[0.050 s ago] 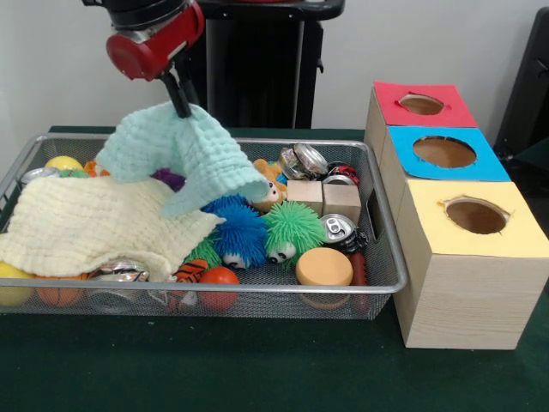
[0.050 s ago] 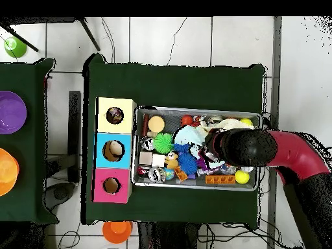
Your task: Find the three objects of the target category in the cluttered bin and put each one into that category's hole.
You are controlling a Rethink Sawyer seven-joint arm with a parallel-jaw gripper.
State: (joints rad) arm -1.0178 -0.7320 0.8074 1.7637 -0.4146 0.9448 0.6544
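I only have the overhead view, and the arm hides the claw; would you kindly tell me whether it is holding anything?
Observer: Yes. In the front view the claw grips a pale blue cloth, held up above the bin.
Operator: Thank you. What lies beneath that cloth?
Observer: A cream cloth is spread over the toys at that end of the bin, and the blue cloth's lowest corner hangs down close to it.
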